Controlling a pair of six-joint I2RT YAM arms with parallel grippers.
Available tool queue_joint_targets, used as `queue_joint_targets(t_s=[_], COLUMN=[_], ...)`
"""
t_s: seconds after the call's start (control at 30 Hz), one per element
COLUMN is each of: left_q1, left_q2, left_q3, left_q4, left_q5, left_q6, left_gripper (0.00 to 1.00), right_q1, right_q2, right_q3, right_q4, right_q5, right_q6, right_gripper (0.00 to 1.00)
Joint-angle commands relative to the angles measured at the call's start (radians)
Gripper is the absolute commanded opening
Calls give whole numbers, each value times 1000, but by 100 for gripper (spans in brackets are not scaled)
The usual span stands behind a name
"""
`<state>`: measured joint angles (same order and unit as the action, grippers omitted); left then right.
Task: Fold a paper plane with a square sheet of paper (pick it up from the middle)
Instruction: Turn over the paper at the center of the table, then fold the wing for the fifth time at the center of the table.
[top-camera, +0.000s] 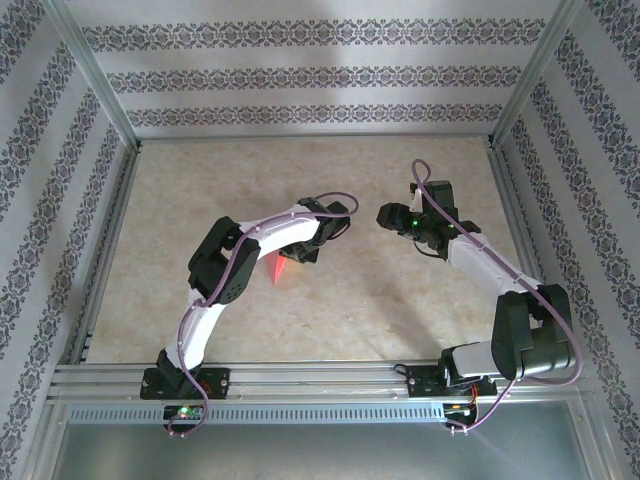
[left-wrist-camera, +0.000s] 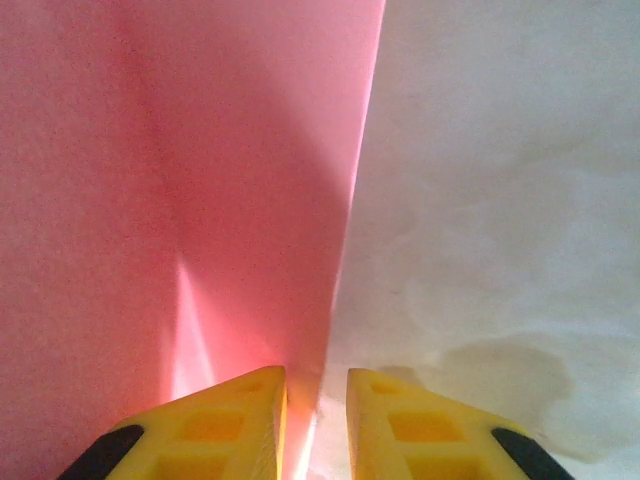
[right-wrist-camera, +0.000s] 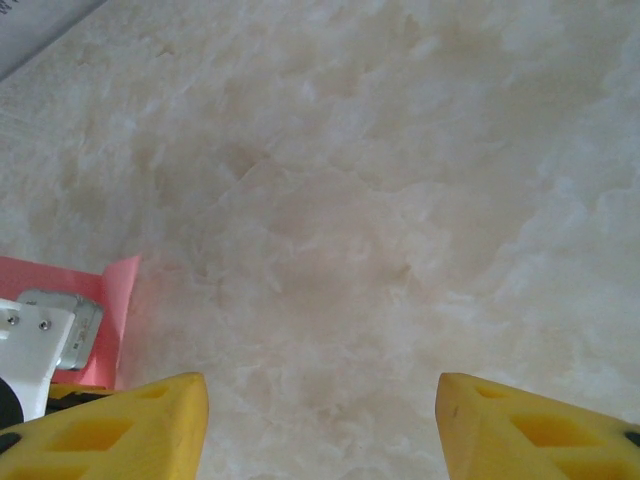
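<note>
Top external: left arm (top-camera: 262, 235) low over paper (top-camera: 279, 270)

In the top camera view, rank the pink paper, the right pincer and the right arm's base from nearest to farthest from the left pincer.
1. Pink paper, directly at the left pincer.
2. Right pincer, off to its right.
3. Right arm's base, at lower right.

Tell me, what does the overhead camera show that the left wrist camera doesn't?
Overhead, not wrist: the left arm, the right arm and the patterned walls. Wrist, not overhead: the yellow fingers up close, with a narrow gap between them. Both: the pink paper lying on the marbled table.
</note>
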<state>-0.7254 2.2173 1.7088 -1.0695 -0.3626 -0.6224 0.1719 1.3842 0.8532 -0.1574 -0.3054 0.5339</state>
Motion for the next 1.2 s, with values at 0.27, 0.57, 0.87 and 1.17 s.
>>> queue_joint_targets(t_s=[0.27,0.57,0.87,1.17], left_q1=[-51,-65,69,252], left_q2=[-67,-290,-628,-804], left_q3=[48,-144,-460,-721], left_q4=[63,460,684,716], left_q5=[162,586,628,593], left_q6=[4,-7,-72,-40], left_gripper=[30,45,60,62], right_q1=[-18,-26,-3,77], right_q2=[-23,-30,-12,53], right_q3=[-35,-48,-30,5], right_q4=[31,52,62,87], right_q5=[24,-2,-50,-61], right_q6=[34,70,80,107], right_gripper=[62,64,67,67])
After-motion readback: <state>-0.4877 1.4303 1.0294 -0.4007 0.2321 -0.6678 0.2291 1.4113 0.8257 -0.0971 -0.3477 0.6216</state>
